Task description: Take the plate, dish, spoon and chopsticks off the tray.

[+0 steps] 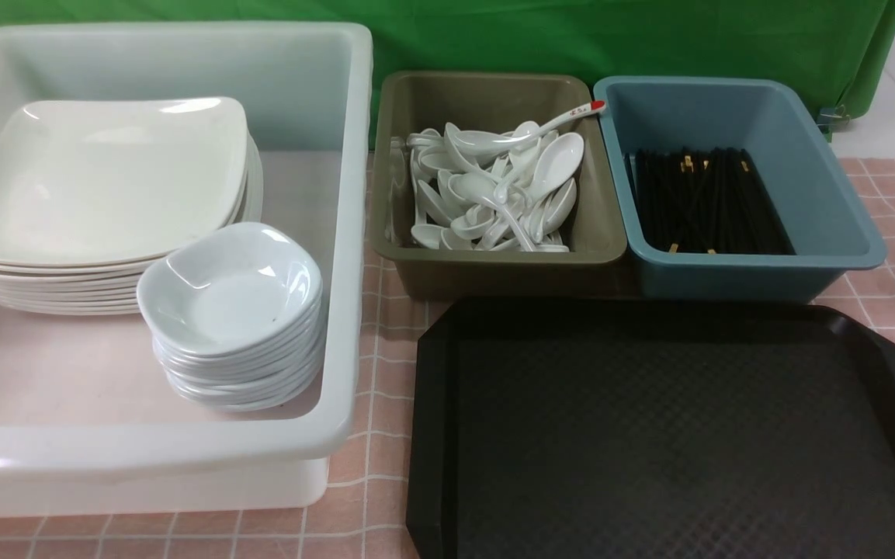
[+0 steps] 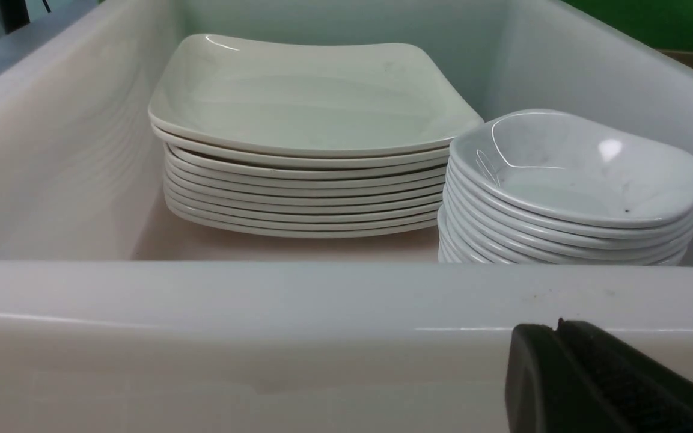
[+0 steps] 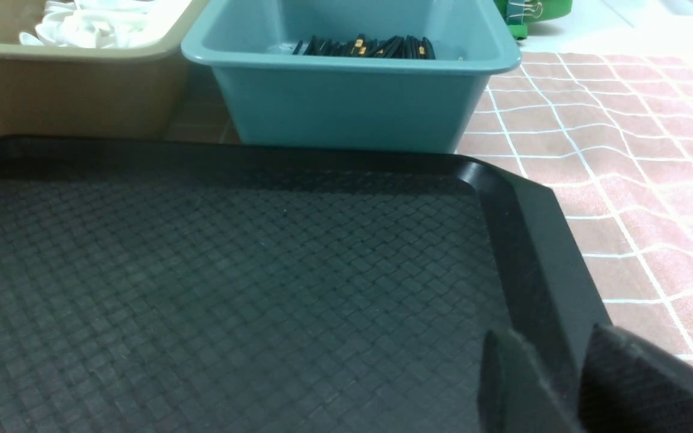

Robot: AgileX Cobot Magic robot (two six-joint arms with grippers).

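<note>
The black tray point(image 1: 649, 435) lies at the front right with nothing on its diamond-patterned surface point(image 3: 202, 270). The plate point(image 1: 105, 175) tops a stack of square plates in the white tub, also seen in the left wrist view point(image 2: 310, 99). The dish point(image 1: 234, 291) tops a stack of small dishes beside it point(image 2: 574, 171). The red-marked spoon point(image 1: 571, 118) rests on a heap of white spoons. Black chopsticks point(image 1: 707, 202) lie in the blue tub point(image 3: 370, 47). My left gripper point(image 2: 553, 328) is shut, outside the white tub's near wall. My right gripper point(image 3: 543, 328) hangs open over the tray's right rim, holding nothing.
The white tub point(image 1: 350, 233) fills the left side. The olive tub point(image 1: 494, 264) and the blue tub point(image 1: 827, 194) stand side by side behind the tray. A pink checked cloth point(image 1: 369, 481) covers the table, and a green backdrop point(image 1: 571, 31) closes the back.
</note>
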